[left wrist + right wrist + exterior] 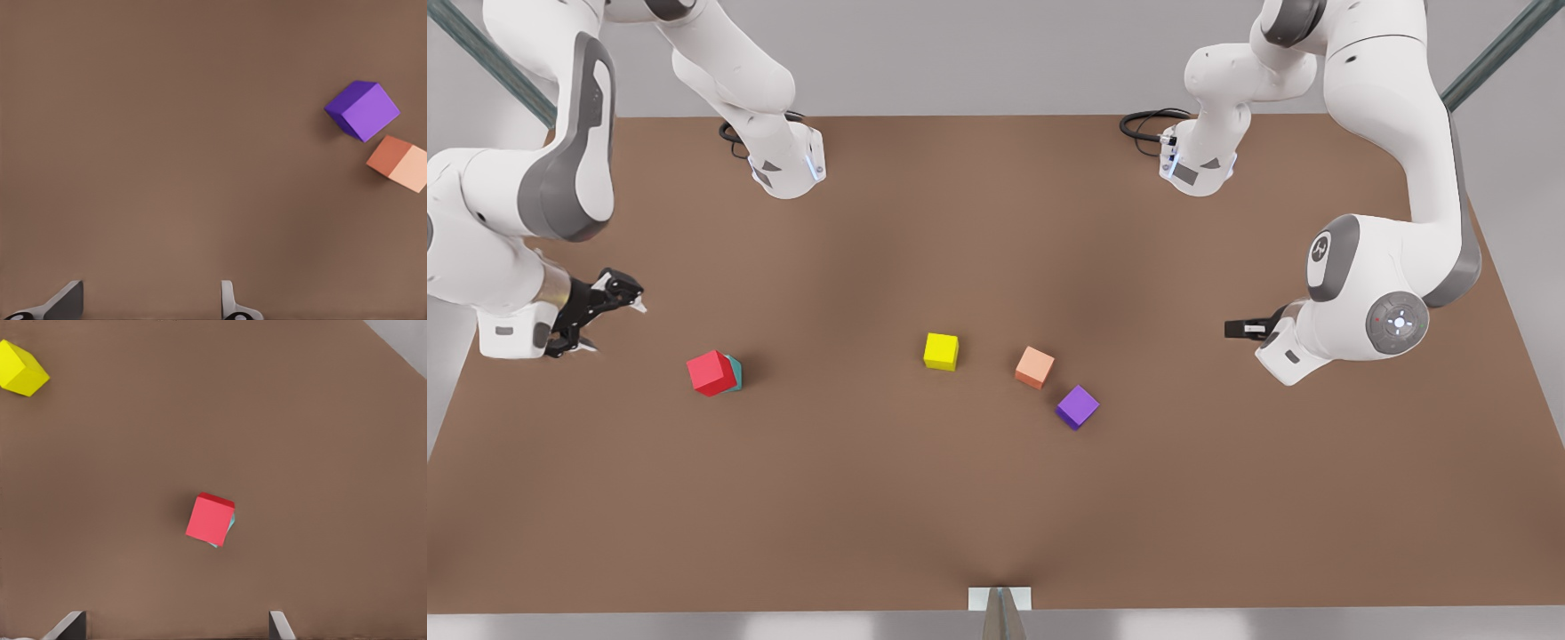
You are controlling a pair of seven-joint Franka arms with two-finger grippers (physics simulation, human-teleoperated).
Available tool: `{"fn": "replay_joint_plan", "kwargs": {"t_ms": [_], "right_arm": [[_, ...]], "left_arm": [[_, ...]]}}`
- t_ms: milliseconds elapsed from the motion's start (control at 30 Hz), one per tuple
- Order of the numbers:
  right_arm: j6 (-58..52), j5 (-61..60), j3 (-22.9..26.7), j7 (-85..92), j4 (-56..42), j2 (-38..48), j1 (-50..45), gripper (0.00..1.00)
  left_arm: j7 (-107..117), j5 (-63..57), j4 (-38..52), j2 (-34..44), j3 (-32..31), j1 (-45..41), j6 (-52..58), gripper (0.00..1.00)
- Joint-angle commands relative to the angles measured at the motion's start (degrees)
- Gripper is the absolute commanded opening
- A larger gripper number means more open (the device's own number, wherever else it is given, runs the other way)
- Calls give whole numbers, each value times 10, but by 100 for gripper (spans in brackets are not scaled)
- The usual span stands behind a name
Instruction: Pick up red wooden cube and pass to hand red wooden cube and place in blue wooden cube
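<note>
I see the red cube [711, 372] sitting on top of the blue cube [735, 373] on the brown table [996, 498], toward the front view's left. It sits a bit crooked, so just a thin strip of blue peeks out from under it [231, 524]. To me the stacking job looks done.

The right gripper [596, 313], the claw one, hangs above the table just beside the stack, at the front view's left edge. Its fingers [70, 625] are spread apart and hold nothing. The left gripper [1243, 329] waits far off at the front view's right, near the purple cube [363, 110] and the orange cube [399, 163]. Its fingers [230, 303] are apart too, and empty.

What could go wrong now? The red cube is twisted on the blue one, not lined up. If I swing the claw low past the stack, a finger could bump it and the red cube could slide off. So I think I should lift that arm up first, then move it away. The yellow cube [941, 350] sits in the middle, well away from both arms, so I am not worried about it
</note>
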State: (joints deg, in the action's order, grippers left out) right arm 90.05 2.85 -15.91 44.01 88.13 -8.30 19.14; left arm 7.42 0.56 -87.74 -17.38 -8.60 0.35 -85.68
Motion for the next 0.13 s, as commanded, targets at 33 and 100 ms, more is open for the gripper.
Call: {"fn": "replay_joint_plan", "kwargs": {"t_ms": [33, 100], "right_arm": [[-61, -3, 74, -429, -11, 3, -81, 100], [-61, -7, 75, -429, -12, 7, -77, 100]], "left_arm": [[1, 0, 0, 1, 0, 0, 3, 100], [1, 0, 0, 1, 0, 0, 3, 100]]}}
